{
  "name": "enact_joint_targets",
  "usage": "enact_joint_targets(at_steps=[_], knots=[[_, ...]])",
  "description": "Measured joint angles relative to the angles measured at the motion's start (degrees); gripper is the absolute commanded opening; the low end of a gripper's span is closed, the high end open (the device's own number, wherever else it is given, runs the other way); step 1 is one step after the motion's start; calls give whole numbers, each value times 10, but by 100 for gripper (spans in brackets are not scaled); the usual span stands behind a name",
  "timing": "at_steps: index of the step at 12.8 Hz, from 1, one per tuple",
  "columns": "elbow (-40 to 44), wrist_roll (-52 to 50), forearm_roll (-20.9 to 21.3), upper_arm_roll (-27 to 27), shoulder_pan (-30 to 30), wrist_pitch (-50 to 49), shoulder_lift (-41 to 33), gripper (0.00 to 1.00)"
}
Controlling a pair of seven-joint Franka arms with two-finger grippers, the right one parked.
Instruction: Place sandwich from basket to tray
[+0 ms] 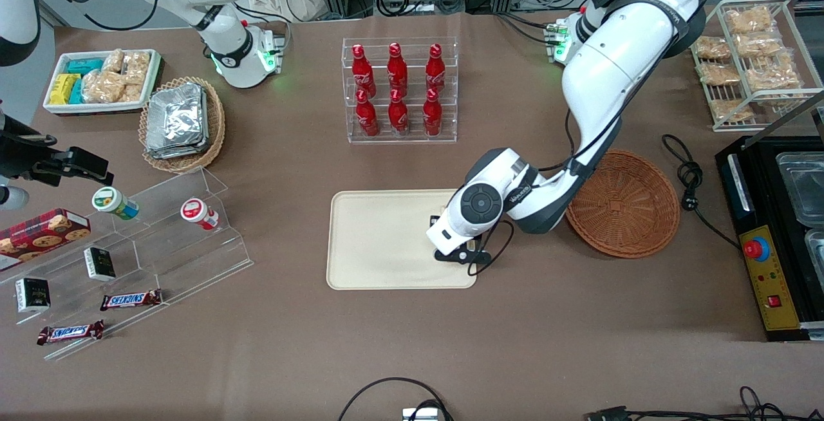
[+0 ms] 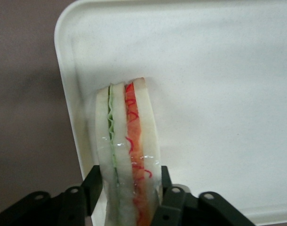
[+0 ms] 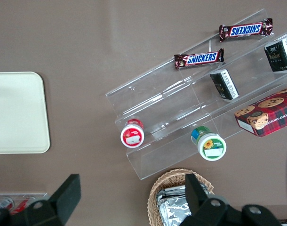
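Observation:
My gripper (image 2: 128,181) is opening around the sandwich (image 2: 127,136), a pale bread wedge with a red-orange layer and a green layer along its edge. The black fingers (image 2: 94,183) are parting beside both of its flat bread faces. The sandwich stands on edge just inside one short end of the cream tray (image 2: 219,94). In the front view the gripper (image 1: 454,252) is low over the tray (image 1: 380,241), at the end nearest the reddish-brown wicker basket (image 1: 624,205), and the wrist hides the sandwich. The basket looks empty.
A clear rack of red bottles (image 1: 399,89) stands farther from the front camera than the tray. A black cable (image 1: 685,176) and a black machine (image 1: 772,234) lie beside the basket. An acrylic stepped shelf (image 1: 129,241) with snacks stands toward the parked arm's end.

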Motion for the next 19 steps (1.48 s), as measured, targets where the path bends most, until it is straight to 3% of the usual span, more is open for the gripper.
enact_joint_targets(at_steps=[3,7,9,13,16,19], knots=[[19,-1,1,0,2,-53,-18,100],[11,-1,3,13,30,-178,-112,100],[-59,0,-4,-8,91,-163,-184,100],[-265,15,-30,-101,231,-73,-333,100],[-304,82,-80,-113,274,-87,-404,100],[-277,179,-109,-111,335,-142,-444,100]])
